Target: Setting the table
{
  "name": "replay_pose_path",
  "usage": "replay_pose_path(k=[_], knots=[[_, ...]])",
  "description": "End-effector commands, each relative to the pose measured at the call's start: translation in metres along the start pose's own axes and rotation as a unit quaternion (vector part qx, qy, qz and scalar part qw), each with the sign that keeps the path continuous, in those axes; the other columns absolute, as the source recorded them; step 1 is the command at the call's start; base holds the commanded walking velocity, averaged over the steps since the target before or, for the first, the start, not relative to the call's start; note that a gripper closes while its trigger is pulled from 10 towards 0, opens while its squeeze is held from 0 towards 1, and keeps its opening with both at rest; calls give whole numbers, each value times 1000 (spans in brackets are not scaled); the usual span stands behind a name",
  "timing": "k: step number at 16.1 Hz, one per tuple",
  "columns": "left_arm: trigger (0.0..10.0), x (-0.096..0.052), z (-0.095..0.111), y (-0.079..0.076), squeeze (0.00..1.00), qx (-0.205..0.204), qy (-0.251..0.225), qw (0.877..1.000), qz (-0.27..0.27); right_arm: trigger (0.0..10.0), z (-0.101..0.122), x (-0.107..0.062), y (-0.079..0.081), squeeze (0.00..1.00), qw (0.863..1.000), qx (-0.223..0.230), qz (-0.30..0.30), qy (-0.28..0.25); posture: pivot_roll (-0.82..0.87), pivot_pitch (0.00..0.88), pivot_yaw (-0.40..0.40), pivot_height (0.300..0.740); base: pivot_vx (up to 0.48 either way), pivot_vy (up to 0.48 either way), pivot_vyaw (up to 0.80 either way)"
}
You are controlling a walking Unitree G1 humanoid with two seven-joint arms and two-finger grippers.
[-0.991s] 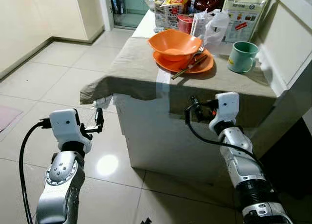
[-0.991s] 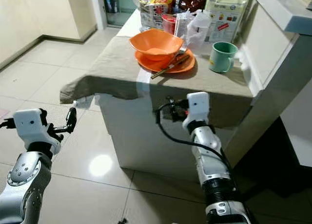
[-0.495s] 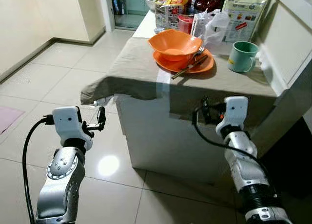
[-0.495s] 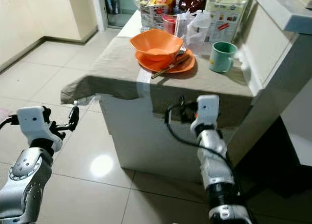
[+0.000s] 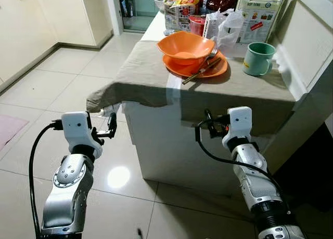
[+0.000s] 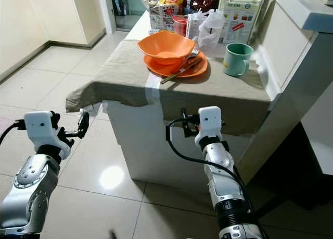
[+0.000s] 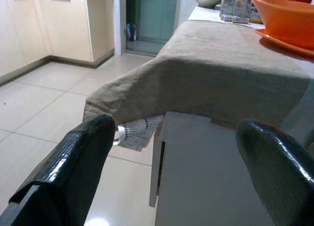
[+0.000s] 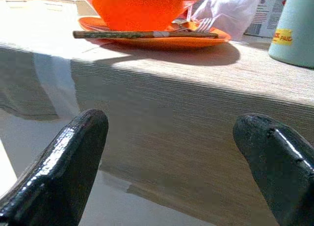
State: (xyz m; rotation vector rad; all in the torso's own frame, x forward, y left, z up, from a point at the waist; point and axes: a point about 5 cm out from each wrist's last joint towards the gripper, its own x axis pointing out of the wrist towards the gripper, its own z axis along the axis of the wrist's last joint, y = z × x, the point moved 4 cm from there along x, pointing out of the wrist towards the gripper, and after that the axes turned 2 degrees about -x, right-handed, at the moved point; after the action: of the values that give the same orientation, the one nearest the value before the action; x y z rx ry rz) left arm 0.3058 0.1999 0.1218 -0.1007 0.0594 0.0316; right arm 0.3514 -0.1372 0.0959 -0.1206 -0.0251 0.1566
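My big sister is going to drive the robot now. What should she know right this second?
Left gripper: open, holding nothing, low beside the table's left corner.
Right gripper: open, holding nothing, just below the front edge of the tablecloth.
On the table: an orange bowl sits on an orange plate, with chopsticks and a fork resting on the plate. A green mug stands to their right. Bags and packets crowd the back.
Done: nothing picked up yet.
Left: probably raise an arm and lay out the dishes.
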Motion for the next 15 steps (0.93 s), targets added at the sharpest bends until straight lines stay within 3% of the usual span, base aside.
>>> replay_pose_path(k=[1, 8, 11, 15], knots=[[10000, 2, 1, -3, 0, 2, -4, 1000, -7, 10000, 4, -1, 5, 0, 1000, -9, 12, -10, -102, 24, 27, 740, 0, 0, 0], [10000, 3, -2, -7, 0, -15, -6, 1000, -11, 10000, 7, 0, 4, 0, 1000, -4, 13, -16, -103, 32, 21, 740, 0, 0, 0], [10000, 3, 3, -12, 0, 12, -15, 1000, -14, 10000, 6, 2, 8, 0, 1000, -8, 26, -15, -94, 30, 17, 740, 0, 0, 0], [10000, 3, 7, -11, 0, 7, -21, 1000, -15, 10000, 4, 7, 12, 0, 999, -5, 32, -4, -82, 15, 13, 740, 0, 0, -739]])
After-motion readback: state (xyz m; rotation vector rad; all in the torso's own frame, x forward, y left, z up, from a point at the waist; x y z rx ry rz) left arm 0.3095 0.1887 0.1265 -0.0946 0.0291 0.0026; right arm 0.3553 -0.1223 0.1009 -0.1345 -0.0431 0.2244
